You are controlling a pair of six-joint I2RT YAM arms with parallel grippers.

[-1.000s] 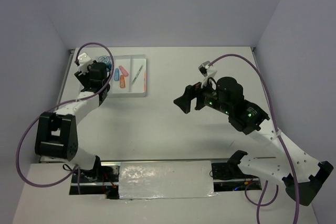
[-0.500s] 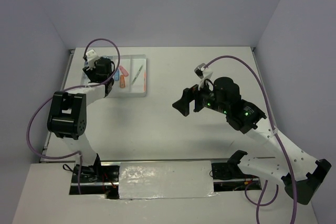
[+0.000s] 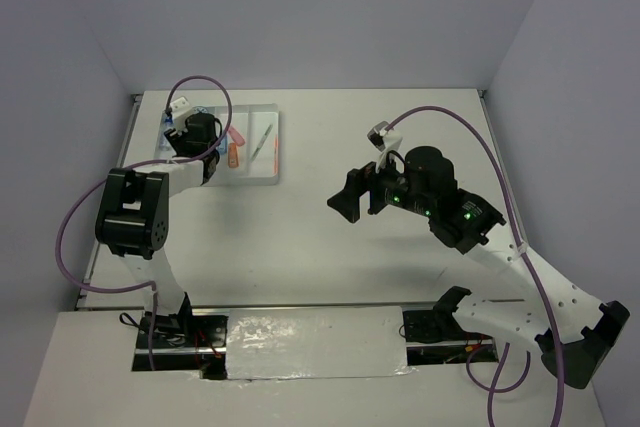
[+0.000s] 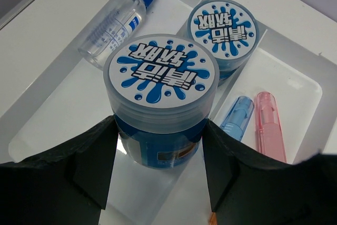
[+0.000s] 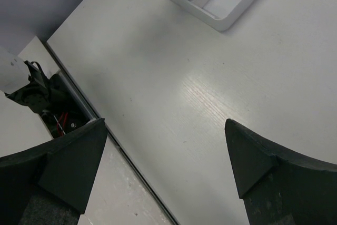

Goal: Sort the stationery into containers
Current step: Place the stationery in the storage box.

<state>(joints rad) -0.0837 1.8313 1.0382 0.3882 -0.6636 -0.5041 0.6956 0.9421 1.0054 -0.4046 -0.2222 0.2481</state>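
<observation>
The jaws of the left gripper (image 4: 159, 130) pinch a blue round plastic tub with a white splash-printed lid (image 4: 160, 77), one black finger pressed on each side of it. In the left wrist view the tub is held upright above the flat white divided tray (image 4: 52, 119). A second, matching blue tub (image 4: 222, 27) stands just beyond it at 1 o'clock. A clear spray bottle with a blue cap (image 4: 118, 19) lies at 11 o'clock. A short blue stubby piece (image 4: 237, 118) and a short pink one (image 4: 269, 125) lie side by side in the next compartment, at 3 o'clock.

From above, the tray sits at 10 o'clock on the white desk (image 3: 320, 237), the left gripper over its left part. A thin grey-green pen (image 3: 262, 140) lies in the rightmost compartment. The right gripper (image 3: 345, 197) hangs near mid-desk, well apart from the tray.

In the right wrist view, the right gripper's jaws are spread wide over bare desk with nothing between them; a tray corner shows at 1 o'clock.
</observation>
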